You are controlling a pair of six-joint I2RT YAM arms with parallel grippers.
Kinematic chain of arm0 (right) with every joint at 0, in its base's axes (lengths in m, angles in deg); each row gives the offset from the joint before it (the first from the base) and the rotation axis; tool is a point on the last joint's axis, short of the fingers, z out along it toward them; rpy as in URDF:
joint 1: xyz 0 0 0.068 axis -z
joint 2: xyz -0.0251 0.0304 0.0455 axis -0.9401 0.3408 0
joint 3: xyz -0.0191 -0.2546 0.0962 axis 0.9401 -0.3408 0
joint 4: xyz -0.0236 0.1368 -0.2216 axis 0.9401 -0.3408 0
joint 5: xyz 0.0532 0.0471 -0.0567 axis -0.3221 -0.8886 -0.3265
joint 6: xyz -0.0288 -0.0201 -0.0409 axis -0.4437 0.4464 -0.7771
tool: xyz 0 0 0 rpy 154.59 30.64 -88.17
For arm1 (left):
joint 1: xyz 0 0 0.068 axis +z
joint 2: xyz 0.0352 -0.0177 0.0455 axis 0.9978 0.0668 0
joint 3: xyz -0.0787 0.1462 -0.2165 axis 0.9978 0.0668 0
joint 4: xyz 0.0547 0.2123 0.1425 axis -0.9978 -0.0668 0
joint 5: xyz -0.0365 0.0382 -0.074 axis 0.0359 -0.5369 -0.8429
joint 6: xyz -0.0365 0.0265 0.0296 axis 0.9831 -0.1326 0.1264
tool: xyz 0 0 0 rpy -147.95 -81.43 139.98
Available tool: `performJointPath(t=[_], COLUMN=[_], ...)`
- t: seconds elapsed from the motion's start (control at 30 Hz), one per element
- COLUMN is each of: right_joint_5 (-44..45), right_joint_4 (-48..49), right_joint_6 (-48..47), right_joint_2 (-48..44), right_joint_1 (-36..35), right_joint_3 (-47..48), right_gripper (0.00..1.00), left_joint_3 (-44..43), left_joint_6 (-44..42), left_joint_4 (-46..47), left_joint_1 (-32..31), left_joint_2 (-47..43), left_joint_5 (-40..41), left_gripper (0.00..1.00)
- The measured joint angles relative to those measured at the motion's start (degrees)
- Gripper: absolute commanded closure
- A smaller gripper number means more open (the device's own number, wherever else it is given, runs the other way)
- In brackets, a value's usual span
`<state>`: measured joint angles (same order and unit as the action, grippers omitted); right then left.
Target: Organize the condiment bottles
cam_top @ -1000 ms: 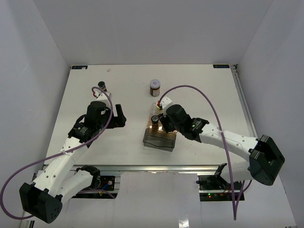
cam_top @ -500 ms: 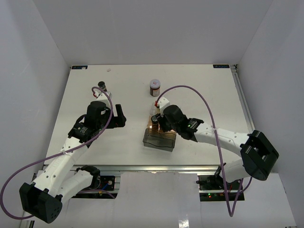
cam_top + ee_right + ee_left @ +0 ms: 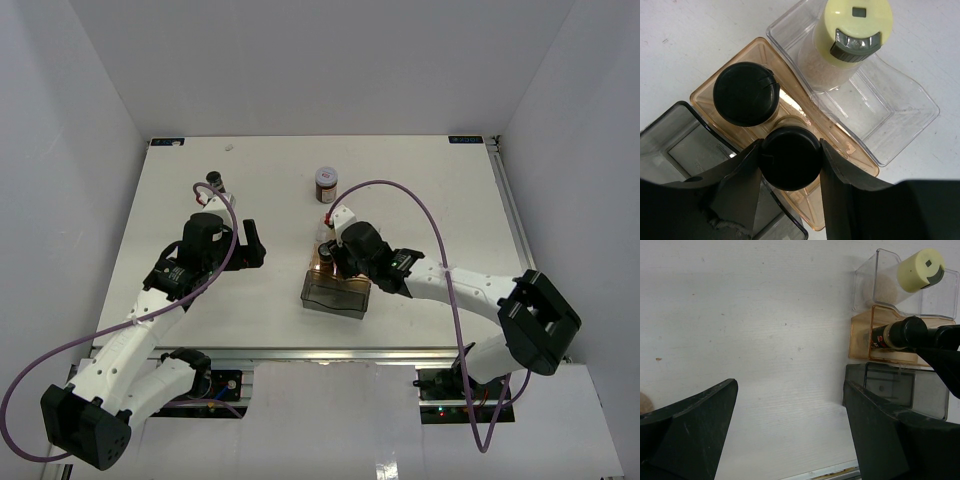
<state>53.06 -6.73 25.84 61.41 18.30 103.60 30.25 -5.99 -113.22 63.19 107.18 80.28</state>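
My right gripper (image 3: 790, 165) is shut on a black-capped jar (image 3: 790, 157) that stands in or just over an amber tray (image 3: 850, 150). A second black-capped jar (image 3: 746, 93) stands in the same tray. A jar with a yellow-green cap (image 3: 852, 30) and pale contents stands in a clear tray (image 3: 900, 105) beside it. In the top view a jar with a white red-labelled cap (image 3: 326, 184) stands further back, and a small black-capped jar (image 3: 213, 181) stands at the far left. My left gripper (image 3: 790, 425) is open and empty over bare table, left of the trays.
A smoky rectangular bin (image 3: 336, 294) sits empty against the near side of the amber tray, also seen in the left wrist view (image 3: 890, 385). The table's front rail (image 3: 830, 471) lies some way nearer the front than my left fingers. White walls enclose the table.
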Motion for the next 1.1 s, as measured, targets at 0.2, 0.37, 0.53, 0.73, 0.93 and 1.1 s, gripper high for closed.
performJointPath(t=[0.2,0.37,0.53,0.73,0.93,1.1], right_joint_5=[0.7,1.0,1.4,2.7,4.2,4.0], right_joint_4=[0.5,0.5,-0.7,-5.1,-9.1,-12.7], right_joint_6=[0.5,1.0,1.1,0.9,-0.2,-0.4], right_joint_2=[0.9,1.0,0.9,-1.7,-9.4,-17.2], right_joint_1=[0.2,0.4,0.6,0.7,0.8,0.8], right_joint_3=[0.0,0.0,0.0,2.0,5.6,6.4], right_gripper=[0.37,0.26,0.23,0.22,0.22,0.21], left_joint_3=[0.0,0.0,-0.2,-8.8,-23.2,-30.9], left_joint_6=[0.0,0.0,0.3,1.4,1.5,1.7], left_joint_4=[0.0,0.0,-0.1,-1.7,-2.5,-1.4], left_joint_1=[0.0,0.0,0.0,0.2,6.2,15.6], left_joint_2=[0.0,0.0,0.2,7.4,19.8,29.4], left_joint_5=[0.0,0.0,0.0,0.2,-0.7,-1.5], left_gripper=[0.02,0.02,0.02,0.02,0.03,0.07])
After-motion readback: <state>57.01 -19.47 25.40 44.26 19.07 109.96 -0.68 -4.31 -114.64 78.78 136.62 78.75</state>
